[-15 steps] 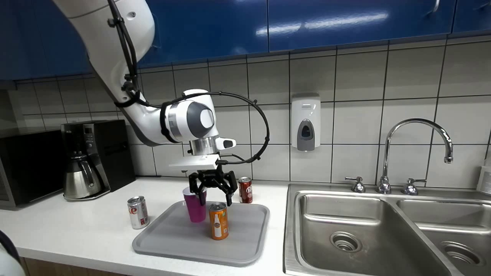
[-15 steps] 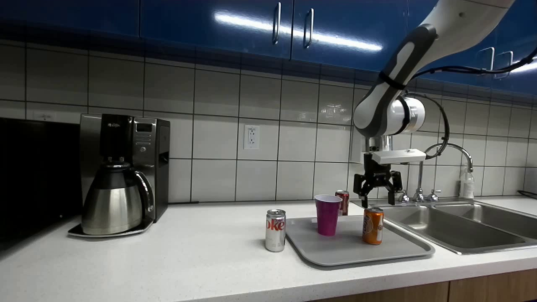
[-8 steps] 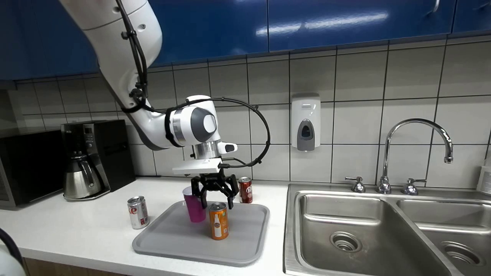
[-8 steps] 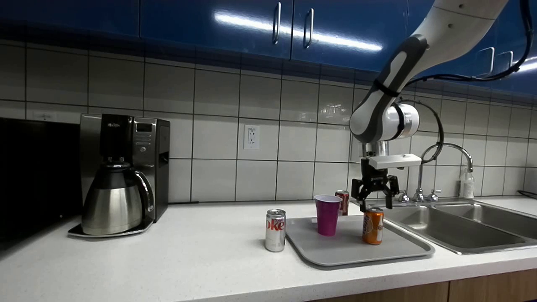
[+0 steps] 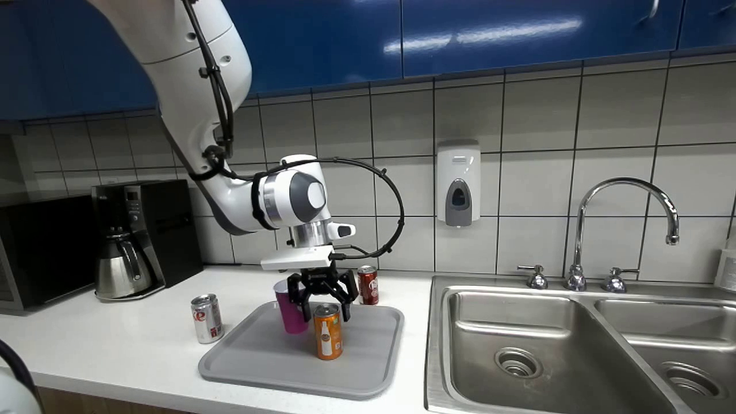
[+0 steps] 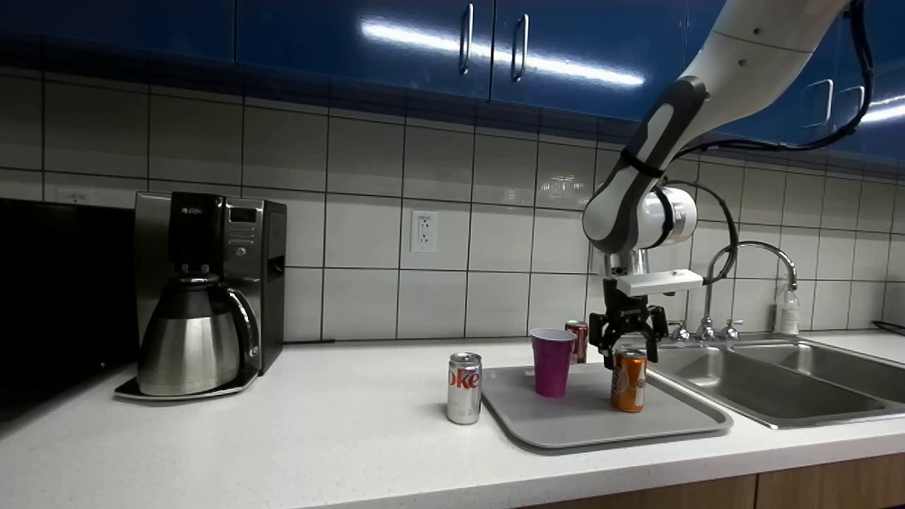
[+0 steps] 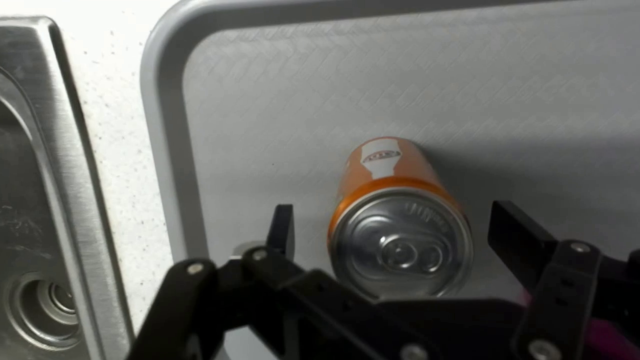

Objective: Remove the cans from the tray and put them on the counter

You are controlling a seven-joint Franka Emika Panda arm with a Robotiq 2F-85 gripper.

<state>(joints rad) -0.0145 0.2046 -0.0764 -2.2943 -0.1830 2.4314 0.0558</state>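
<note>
The orange can (image 5: 328, 336) stands upright on the grey tray (image 5: 261, 359). It also shows in the wrist view (image 7: 384, 167). My gripper (image 5: 326, 315) is open, with its fingertips lowered to about the top of the orange can. In the wrist view the gripper (image 7: 395, 220) has one finger on each side of the can, with gaps on both sides. The silver and red can (image 6: 464, 392) stands on the white counter (image 6: 318, 445) beside the tray. The dark red-brown can (image 5: 368, 286) stands on the counter behind the tray; the cup partly hides it in an exterior view (image 6: 580, 341).
A magenta-pink cup (image 6: 551, 367) stands on the tray close to the gripper; its edge shows in the wrist view (image 7: 610, 337). The steel sink (image 5: 435, 351) with a tall faucet (image 5: 579, 230) lies beside the tray. A coffee maker (image 6: 201, 290) stands on the counter. A soap dispenser (image 5: 458, 167) hangs on the wall.
My open gripper has moved down, from above the orange can until its fingertips are at the can's top. The cans, the cup and the tray have not moved.
</note>
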